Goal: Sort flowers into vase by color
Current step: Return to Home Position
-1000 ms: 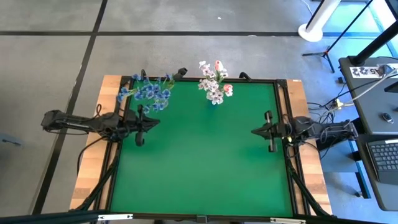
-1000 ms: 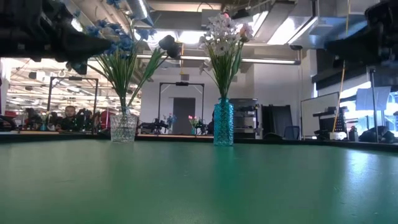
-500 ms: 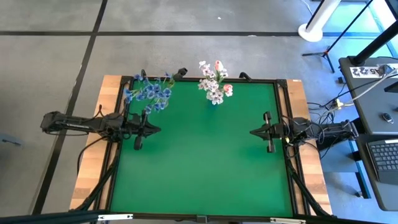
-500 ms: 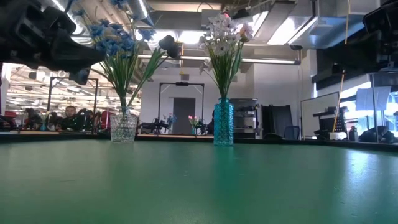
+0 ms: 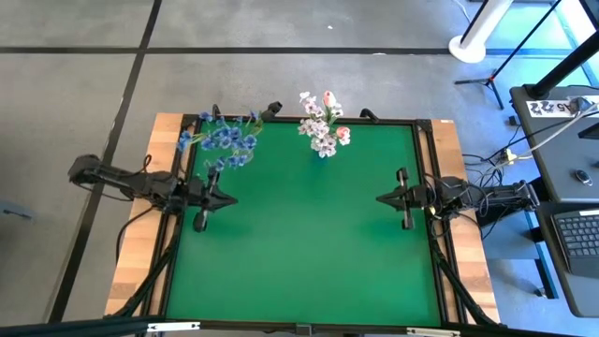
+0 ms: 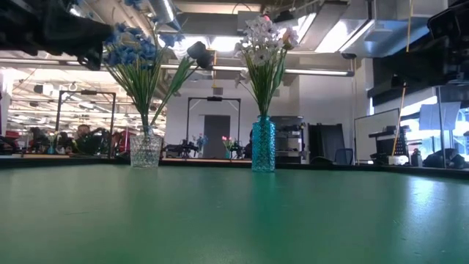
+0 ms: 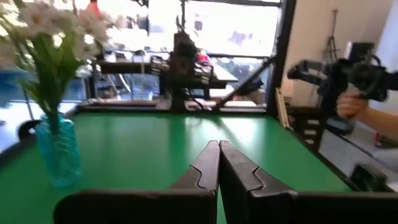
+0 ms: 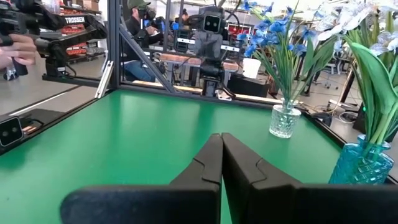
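Blue sprigs and a dark bud (image 6: 198, 51) stand by their stems in a clear glass vase (image 6: 146, 150) at the table's far left (image 5: 223, 140). White and pink blossoms (image 6: 265, 38) stand in a teal vase (image 6: 263, 144) near the far edge's middle (image 5: 323, 131). My left gripper (image 5: 229, 198) hovers shut above the table's left side, near of the blue flowers. My right gripper (image 5: 379, 198) hovers shut above the right side. In the wrist views both pairs of fingers are closed together (image 7: 217, 163) (image 8: 221, 158) with nothing between them.
Green mat (image 5: 309, 234) in a black frame on a wooden table. People and other robot rigs show in the room beyond the table; a hand (image 7: 351, 106) holds a device in the left wrist view. A desk with a laptop (image 5: 580, 234) stands right of the table.
My left gripper has drawn back a little toward the table's left and near edges, away from the blue flowers, staying shut. The right arm has lowered a little, and the flowers stand as before.
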Controlling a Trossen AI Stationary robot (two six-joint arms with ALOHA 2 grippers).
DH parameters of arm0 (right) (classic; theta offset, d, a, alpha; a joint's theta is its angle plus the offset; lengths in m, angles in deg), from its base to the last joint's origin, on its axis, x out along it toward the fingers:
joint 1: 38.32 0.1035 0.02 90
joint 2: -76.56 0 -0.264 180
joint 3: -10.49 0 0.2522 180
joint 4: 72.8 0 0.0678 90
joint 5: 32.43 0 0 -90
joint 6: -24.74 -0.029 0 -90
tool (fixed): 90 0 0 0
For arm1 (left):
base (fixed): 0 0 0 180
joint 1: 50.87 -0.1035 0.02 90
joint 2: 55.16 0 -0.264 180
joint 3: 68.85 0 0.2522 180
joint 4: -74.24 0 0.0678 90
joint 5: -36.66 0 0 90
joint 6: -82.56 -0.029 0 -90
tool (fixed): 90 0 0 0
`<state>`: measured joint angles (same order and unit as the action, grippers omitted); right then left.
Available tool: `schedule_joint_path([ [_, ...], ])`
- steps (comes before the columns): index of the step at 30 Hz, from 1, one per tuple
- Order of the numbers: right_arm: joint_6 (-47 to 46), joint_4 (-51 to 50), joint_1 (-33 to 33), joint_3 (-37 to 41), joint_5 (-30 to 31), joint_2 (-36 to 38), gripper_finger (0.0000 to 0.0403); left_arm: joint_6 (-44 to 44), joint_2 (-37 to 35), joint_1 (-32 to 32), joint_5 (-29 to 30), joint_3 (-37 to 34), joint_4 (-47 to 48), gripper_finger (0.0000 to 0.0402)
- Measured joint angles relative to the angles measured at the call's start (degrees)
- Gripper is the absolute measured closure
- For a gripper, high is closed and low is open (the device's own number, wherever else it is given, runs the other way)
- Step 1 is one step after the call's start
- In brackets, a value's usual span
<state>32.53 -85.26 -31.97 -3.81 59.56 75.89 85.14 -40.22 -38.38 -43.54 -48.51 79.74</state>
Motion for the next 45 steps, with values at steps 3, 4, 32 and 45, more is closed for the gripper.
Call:
schedule_joint_path([
  [3,0.00,0.02,0.00,0.02,0.65,0.00,0.0398,1.62,0.07,1.98,0.09,0.25,3.53,0.0402],
  [4,0.00,0.02,0.00,0.02,0.71,0.00,0.0397,2.39,0.07,2.59,0.19,0.23,4.62,0.0402],
  [32,-0.02,0.46,0.00,0.09,3.61,-0.02,0.0398,0.09,5.21,7.15,17.17,-6.13,0.51,0.0401],
  [45,-0.46,0.44,0.00,0.09,3.55,-0.02,0.0398,1.66,5.57,7.15,25.96,-6.13,-1.71,0.0401],
])
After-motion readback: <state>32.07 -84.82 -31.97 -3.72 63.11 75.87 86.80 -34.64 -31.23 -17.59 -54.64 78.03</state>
